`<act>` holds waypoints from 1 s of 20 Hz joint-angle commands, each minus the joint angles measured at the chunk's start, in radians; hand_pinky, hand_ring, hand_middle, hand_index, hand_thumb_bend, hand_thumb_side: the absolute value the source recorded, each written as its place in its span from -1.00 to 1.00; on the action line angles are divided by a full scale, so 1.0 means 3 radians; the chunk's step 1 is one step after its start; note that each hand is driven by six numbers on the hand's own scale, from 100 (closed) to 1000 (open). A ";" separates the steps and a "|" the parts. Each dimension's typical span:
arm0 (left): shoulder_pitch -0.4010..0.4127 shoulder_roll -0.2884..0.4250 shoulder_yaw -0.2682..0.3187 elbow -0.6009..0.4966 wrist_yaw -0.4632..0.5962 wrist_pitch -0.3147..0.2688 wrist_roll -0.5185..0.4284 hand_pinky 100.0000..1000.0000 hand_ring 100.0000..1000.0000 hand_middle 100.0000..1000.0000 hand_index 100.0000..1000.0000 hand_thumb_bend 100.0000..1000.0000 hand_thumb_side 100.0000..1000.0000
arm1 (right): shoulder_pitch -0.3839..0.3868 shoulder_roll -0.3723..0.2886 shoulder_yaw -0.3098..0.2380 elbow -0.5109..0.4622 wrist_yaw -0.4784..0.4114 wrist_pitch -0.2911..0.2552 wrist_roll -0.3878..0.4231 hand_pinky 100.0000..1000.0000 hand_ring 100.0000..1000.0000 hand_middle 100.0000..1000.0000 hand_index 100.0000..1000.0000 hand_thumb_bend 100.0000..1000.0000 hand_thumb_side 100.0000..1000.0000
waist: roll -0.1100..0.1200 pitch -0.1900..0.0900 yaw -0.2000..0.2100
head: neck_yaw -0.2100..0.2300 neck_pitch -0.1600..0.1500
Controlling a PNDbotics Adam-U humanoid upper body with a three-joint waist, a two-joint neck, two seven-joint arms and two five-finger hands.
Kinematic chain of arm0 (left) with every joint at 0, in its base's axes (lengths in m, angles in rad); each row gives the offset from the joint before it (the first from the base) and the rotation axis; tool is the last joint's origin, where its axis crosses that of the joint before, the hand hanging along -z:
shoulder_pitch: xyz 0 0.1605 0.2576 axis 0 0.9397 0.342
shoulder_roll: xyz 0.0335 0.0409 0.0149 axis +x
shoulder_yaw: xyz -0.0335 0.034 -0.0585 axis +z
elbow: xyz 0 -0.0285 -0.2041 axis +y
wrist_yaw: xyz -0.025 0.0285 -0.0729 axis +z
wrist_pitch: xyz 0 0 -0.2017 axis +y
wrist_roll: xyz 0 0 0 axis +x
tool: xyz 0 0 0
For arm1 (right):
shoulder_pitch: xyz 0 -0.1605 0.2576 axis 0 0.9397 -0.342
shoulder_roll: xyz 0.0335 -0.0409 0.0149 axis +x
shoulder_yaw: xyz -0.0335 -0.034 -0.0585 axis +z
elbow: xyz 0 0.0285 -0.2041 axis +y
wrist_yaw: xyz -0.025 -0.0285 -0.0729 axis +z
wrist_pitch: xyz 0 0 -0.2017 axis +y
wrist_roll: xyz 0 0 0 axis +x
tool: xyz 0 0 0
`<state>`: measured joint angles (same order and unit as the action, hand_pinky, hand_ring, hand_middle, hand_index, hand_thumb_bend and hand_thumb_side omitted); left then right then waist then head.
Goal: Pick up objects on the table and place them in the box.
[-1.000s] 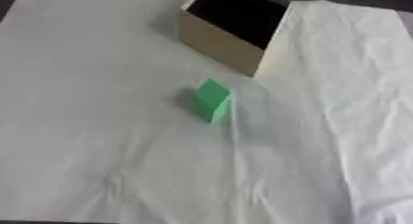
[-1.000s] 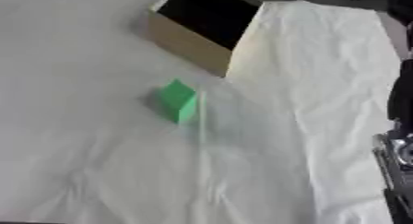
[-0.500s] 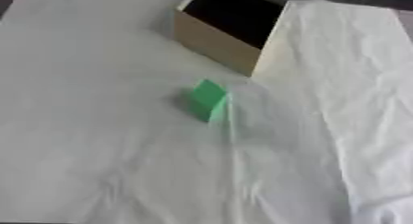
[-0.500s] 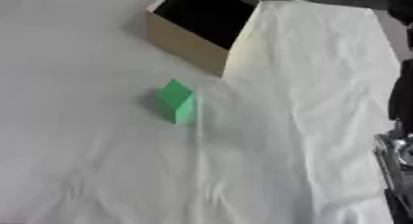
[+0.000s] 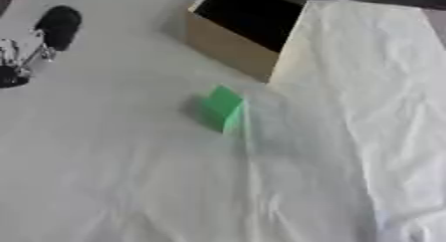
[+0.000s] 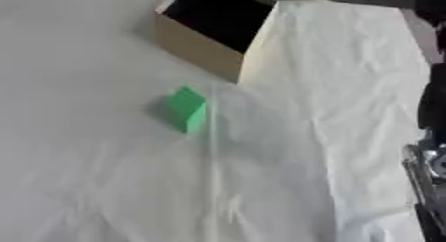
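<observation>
One box [image 5: 240, 42] stands toward the far side of the worktop [image 5: 96, 176], its walls tan and its open top showing only a dark inside; nothing can be made out in it. A white cloth [image 5: 366, 101] covers the worktop, and a fold of it lies up against the box's right wall. One green block [image 5: 221, 108] sits on the cloth, out in the open just in front of the box and apart from it, with one corner turned toward the camera. Compared with half a second ago, the box and the block keep the same places relative to each other, and the block is not yet in the box. What is new is the left hand [image 5: 54, 28], which now shows at the left edge of the left eye view as a dark rounded shape with silver parts below it, well apart from the block; I cannot tell whether its fingers are straight or curled. Dark and silver parts of the right hand [image 6: 427, 164] show along the right edge of the right eye view, as before, and its fingers cannot be read either.
</observation>
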<state>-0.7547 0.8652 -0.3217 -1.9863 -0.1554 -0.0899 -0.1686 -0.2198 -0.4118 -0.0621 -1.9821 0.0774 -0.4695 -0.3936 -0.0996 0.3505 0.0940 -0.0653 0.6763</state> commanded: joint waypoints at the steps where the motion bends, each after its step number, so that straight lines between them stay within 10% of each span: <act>1: -0.0229 0.0160 -0.0185 -0.0046 -0.0168 0.0068 -0.0439 0.32 0.52 0.54 0.72 -0.45 0.12 | -0.0022 -0.0116 -0.0004 -0.0060 -0.0021 -0.0005 0.0025 0.50 0.44 0.18 0.63 -1.00 0.67 | 0.0023 -0.0064 -0.0010 | -0.0001 -0.0010; 10: -0.0893 -0.0081 -0.0666 -0.0046 -0.0505 0.0254 -0.1456 0.43 0.59 0.57 0.76 -0.24 0.00 | -0.0028 -0.0135 0.0019 -0.0060 -0.0045 0.0000 0.0061 0.50 0.44 0.18 0.63 -1.00 0.67 | 0.0042 -0.0073 -0.0020 | -0.0010 -0.0019; 15: -0.1087 -0.0241 -0.0772 -0.0046 -0.0617 0.0266 -0.1944 0.57 0.69 0.61 0.76 0.26 -0.25 | -0.0030 -0.0132 0.0019 -0.0060 -0.0054 0.0004 0.0068 0.50 0.44 0.18 0.63 -1.00 0.67 | 0.0057 -0.0074 -0.0026 | -0.0064 -0.0030; 20: -0.1145 -0.0331 -0.0799 -0.0046 -0.0728 0.0147 -0.2349 0.62 0.74 0.66 0.78 0.20 -0.36 | -0.0030 -0.0124 0.0017 -0.0060 -0.0059 0.0009 0.0070 0.50 0.44 0.17 0.63 -1.00 0.67 | 0.0071 -0.0071 -0.0040 | -0.0081 -0.0038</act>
<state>-1.0759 0.7627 -0.5679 -1.9870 -0.3648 -0.0396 -0.8444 -0.2203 -0.4208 -0.0516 -1.9821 0.0671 -0.4667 -0.3751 -0.0824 0.3506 0.0829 -0.0851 0.6746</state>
